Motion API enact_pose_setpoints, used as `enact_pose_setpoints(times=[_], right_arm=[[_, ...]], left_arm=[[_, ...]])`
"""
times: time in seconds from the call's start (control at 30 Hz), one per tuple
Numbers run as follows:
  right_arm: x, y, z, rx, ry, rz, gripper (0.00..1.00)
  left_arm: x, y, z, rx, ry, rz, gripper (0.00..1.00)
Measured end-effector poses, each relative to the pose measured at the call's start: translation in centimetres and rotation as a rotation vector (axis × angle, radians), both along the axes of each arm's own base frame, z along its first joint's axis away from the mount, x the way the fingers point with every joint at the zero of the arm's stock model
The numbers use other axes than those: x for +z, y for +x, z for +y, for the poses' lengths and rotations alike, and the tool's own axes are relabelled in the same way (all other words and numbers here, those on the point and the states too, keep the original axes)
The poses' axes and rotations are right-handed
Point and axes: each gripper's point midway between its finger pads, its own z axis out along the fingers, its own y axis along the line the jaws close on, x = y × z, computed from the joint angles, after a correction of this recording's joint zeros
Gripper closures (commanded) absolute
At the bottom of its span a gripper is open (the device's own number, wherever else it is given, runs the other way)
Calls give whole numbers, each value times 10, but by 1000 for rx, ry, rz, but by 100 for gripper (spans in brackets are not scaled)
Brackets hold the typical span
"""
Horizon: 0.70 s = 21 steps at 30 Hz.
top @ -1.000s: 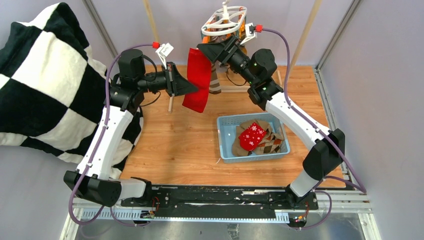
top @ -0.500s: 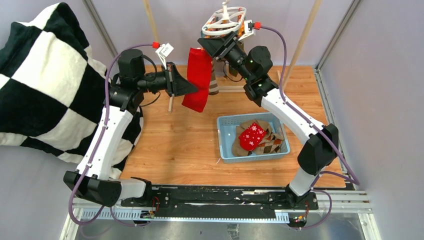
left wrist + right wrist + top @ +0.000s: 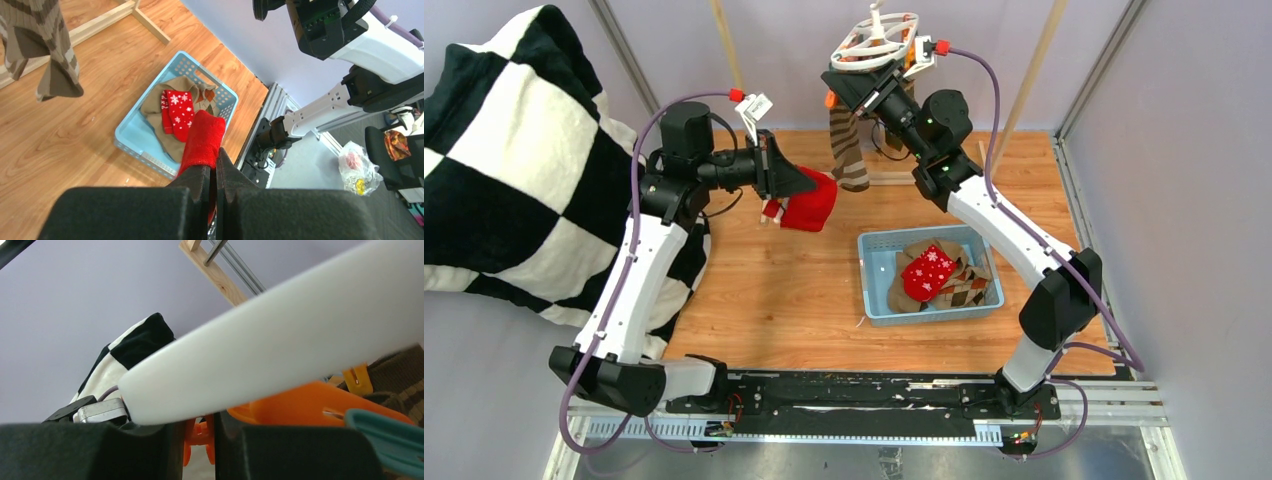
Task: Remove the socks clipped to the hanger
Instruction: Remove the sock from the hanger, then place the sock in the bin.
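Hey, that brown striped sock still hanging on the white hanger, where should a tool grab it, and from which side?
Pinch the striped sock at mid-length, across its flat hanging fabric, coming level from the left arm's side. It hangs straight down from the hanger with its lower end free, while the right tool crowds the clip end above, so probably pull downward.

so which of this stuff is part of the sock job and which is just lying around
for the job: hanger, orange clip, striped sock hanging from the hanger, red sock off its clip, basket holding more socks

just lying about: checkered blanket, wooden rack
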Motion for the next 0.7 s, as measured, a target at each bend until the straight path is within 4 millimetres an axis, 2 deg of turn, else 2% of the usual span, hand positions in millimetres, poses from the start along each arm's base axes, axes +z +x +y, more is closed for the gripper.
enact_pose_setpoints(times=[0.1,0.13,0.2,0.33,0.5,0.7], right_arm=[[-1,0,0,5,-6,-2,39],[-3,-1,0,7,-10,1,28],[-9,-4,0,17,-29,3,15],[-37,-20,-3,44,-93,18,5],[-71,-64,-19,110,-165,5,2],[-95,-116,-32,199,-236,-96,0]], left_arm=[[-1,-2,2,0,13,-12,100],[-2,-2,2,-1,17,-17,100],[-3,-3,3,-4,27,-30,100],[-7,-7,5,-14,53,-54,100],[-9,-15,9,-32,86,-107,100],[-12,-20,12,-44,105,-134,100]])
